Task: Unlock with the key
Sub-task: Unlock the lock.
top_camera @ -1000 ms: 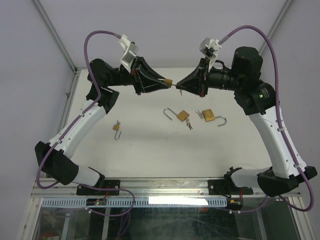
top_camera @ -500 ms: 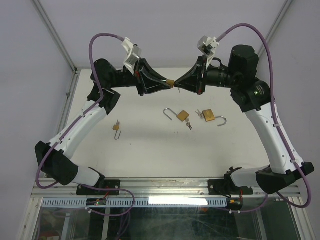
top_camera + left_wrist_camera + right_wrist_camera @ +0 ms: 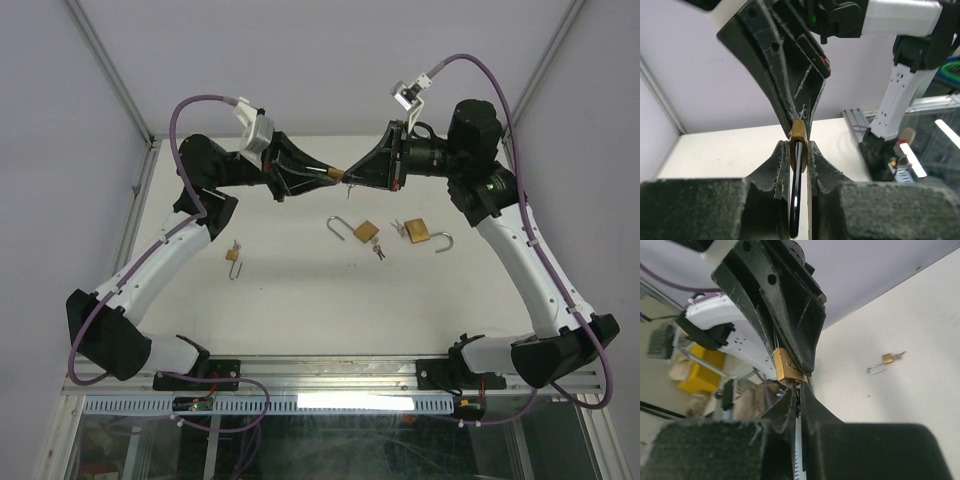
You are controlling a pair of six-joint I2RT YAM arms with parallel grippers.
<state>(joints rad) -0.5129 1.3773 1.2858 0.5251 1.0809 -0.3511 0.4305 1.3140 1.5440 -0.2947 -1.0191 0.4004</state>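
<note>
Key (image 3: 798, 450) being offered to padlock (image 3: 784, 365); unlocking judged not yet done.
Padlock is clamped in left gripper (image 3: 327, 172), aloft toward 12 o'clock of table (image 3: 300, 300); key is pinched in right gripper (image 3: 352, 176), tip at padlock. Turn judged outstanding.

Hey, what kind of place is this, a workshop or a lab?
Most likely a robotics lab test cell: two robot arms are mounted by an aluminium rail at the edge of a white table, plain white walls enclose it, and small brass padlocks lie on the table.
</note>
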